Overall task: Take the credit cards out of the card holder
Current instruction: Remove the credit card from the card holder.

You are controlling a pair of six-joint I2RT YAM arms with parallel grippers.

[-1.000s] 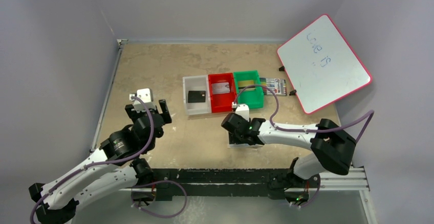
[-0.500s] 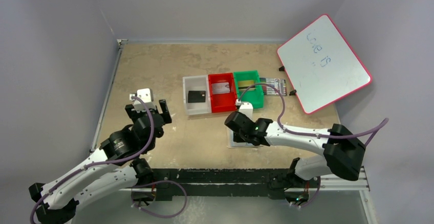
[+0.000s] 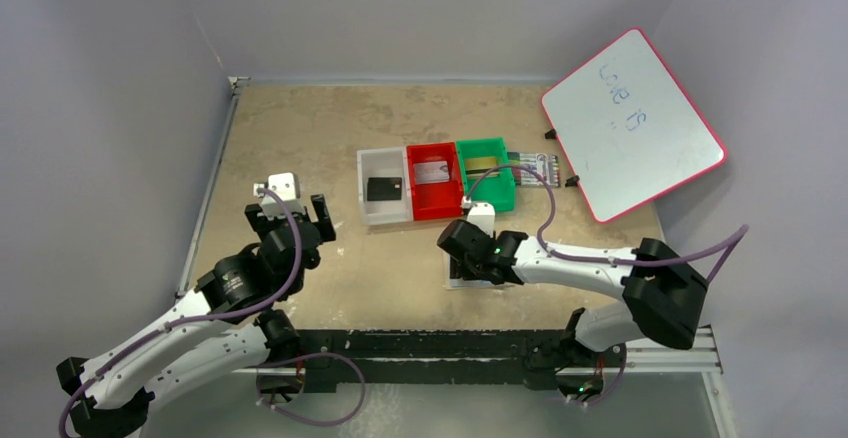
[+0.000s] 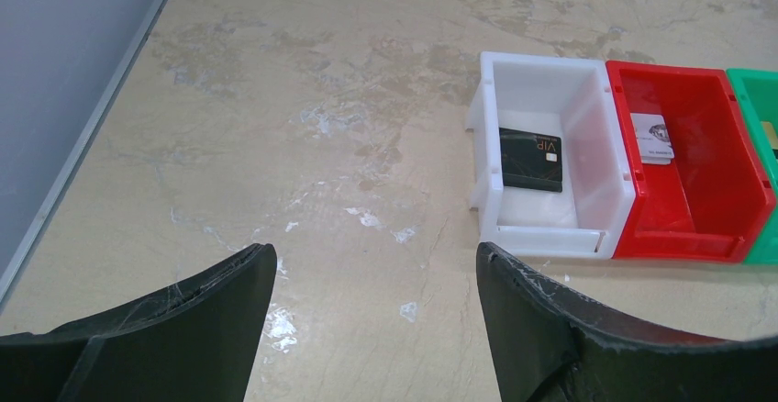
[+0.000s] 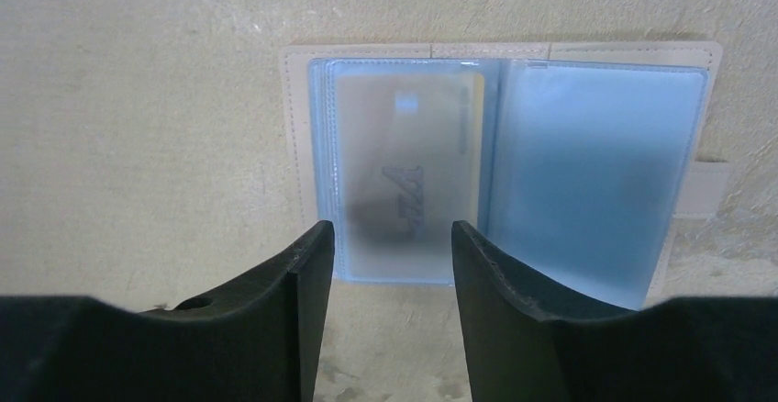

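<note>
Right wrist cam: where's the card holder [image 5: 500, 163]? — Lee

Lying open flat on the table [image 5: 138, 99], inside up, two light-blue pockets side by side. Snap tab [image 5: 705, 189] sticks out at its rt edge. One card [image 5: 408, 145] sits in the left pocket, blurry thru the plastic; rt pocket shows plain blue only. — Mo

And the right gripper [image 5: 390, 232]? — Lee

Jaws parted a moderate way, gripping nothing. Tips sit at the near edge of the left pocket, one each side of the card's lower end. Touching the plastic or just above it: can't tell. — Mo

Top cam? — Lee

Rt arm stretches fwd & left over the holder, so it's mostly hidden under the wrist, only a pale sliver showing. It lies toward the table's near edge, apart from the green bin [image 3: 492, 200] behind it. White bin [image 3: 386, 220], red bin [image 3: 435, 213] & green one stand in a touching row. Marker pack [image 3: 538, 166] just beside the green bin, whiteboard [image 3: 632, 123] propped far rt. — Mo

Other arm's left gripper [image 4: 374, 255]? — Lee

Left wrist cam: jaws wide apart, empty, above bare tabletop, left of & nearer than the white bin. Black card [image 4: 530, 158] marked VIP lies in that bin; a light card [image 4: 651, 138] in the red. — Mo
</note>
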